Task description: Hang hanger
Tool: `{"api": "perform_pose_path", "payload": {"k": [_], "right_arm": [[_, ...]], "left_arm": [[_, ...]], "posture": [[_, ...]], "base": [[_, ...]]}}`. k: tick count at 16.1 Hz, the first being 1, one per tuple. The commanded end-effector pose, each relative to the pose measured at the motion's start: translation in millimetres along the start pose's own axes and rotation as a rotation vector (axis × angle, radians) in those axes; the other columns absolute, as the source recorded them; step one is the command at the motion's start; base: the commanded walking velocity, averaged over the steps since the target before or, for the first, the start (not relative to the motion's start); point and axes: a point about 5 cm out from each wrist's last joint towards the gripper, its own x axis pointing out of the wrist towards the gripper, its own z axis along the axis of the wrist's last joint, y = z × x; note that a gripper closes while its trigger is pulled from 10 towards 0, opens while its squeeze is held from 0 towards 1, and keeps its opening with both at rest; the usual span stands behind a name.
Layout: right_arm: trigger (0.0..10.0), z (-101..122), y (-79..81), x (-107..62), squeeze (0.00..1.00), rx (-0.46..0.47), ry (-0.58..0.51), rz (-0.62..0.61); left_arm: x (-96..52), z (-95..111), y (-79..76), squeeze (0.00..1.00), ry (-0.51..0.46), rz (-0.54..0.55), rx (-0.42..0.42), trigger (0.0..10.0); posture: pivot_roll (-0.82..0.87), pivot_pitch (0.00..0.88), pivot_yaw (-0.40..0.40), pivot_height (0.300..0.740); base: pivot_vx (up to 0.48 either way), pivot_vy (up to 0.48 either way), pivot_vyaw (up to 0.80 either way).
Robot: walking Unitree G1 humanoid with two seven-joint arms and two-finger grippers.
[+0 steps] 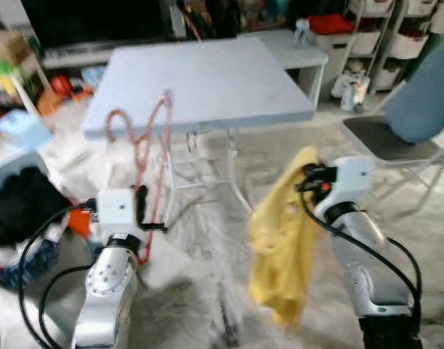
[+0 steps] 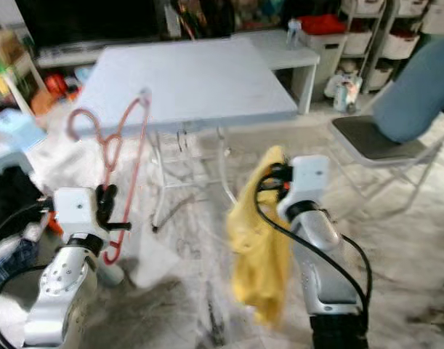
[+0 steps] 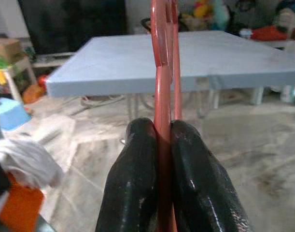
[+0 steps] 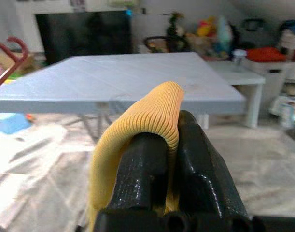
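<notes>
Left gripper (image 3: 164,140) fingers clamp the red hanger (image 1: 143,138) upright before the worktop (image 1: 200,73). Right gripper (image 4: 171,137) fingers pinch the yellow garment (image 1: 283,233). Recommend keeping the hanger steady while threading.

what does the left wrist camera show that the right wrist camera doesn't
Left wrist alone: the left gripper shut on the red hanger, a blue stool and something orange on the floor. Right wrist alone: the right gripper shut on the yellow ribbed garment, and the white side table. Both: the grey folding table and the dark screen behind it.
</notes>
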Motion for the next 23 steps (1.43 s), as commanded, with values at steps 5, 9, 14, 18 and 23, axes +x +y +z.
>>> {"api": "perform_pose_path", "payload": {"k": [5,9,14,18,23], "right_arm": [[10.0,10,-4.5,4.0,0.0,0.006,-0.039,-0.001],[10.0,11,-0.9,7.5,0.0,-0.004,-0.044,0.022],[10.0,11,2.3,9.0,0.0,0.006,-0.047,0.038],[10.0,10,3.6,10.4,0.0,0.021,-0.046,0.041],[10.0,10,5.1,11.5,0.0,0.015,-0.048,0.06]], "left_arm": [[5.5,9,-3.2,0.0,-0.032,-0.01,-0.006,10.0],[9.4,12,-1.4,0.0,-0.04,-0.001,-0.007,10.0],[11.2,13,0.1,0.0,-0.043,0.009,-0.012,10.0],[12.2,13,1.0,0.0,-0.04,0.017,-0.018,10.0],[12.6,13,-0.3,0.0,-0.044,0.024,-0.03,10.0]], "posture": [[-0.06,0.0,0.034,0.74],[-0.06,0.0,0.03,0.74],[-0.05,0.0,0.031,0.74],[-0.05,0.0,0.031,0.74],[-0.06,0.0,0.03,0.74]], "base": [[0.286,0.0,0.0],[0.306,0.0,0.0],[0.334,0.0,0.27],[0.339,0.0,0.37],[0.37,0.053,0.0]]}}
